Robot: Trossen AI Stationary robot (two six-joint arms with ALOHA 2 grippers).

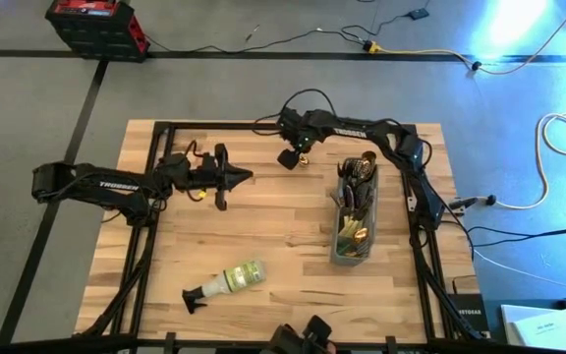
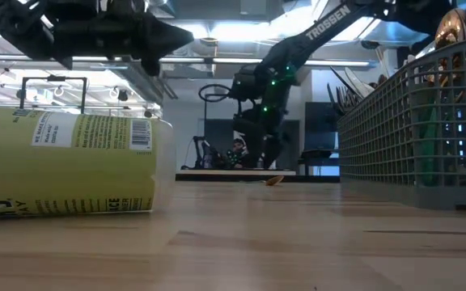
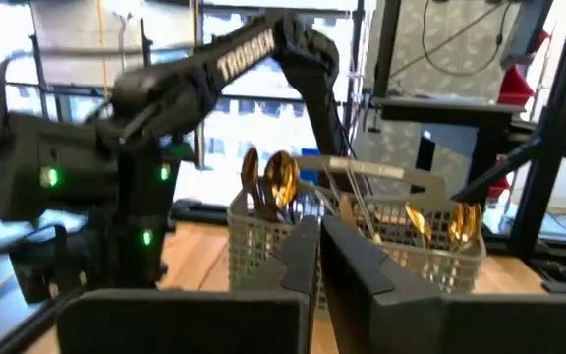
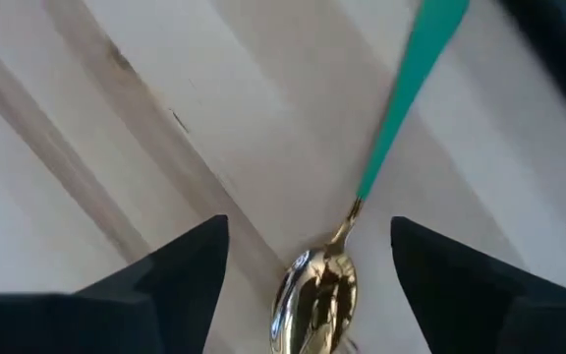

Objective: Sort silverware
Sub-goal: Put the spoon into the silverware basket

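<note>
Pale wooden planking forms the table (image 1: 263,221), framed by dark rails and set on a grey floor crossed by cables, with a red and black case (image 1: 96,25) beyond the far left corner. Much of the silverware (image 1: 358,192) is hidden — gold bowls and dark handles are seen above the wall of the grey mesh caddy (image 1: 340,254) on the right side, and only some single spoons can be told apart there. One spoon (image 4: 337,265) is shown plainly in the right wrist view: a gold bowl and neck with a green handle, cut off at the frame edge, lying flat on the wood. It lies at the far side of the table, left of the caddy, under the right gripper (image 1: 294,155), whose fingers are spread wide on either side of it, with no contact to be seen. The left gripper (image 1: 245,177) is held above the table's left half with fingers pressed together, holding nothing. A spray bottle (image 1: 226,283) lies on its side near the front edge.
</note>
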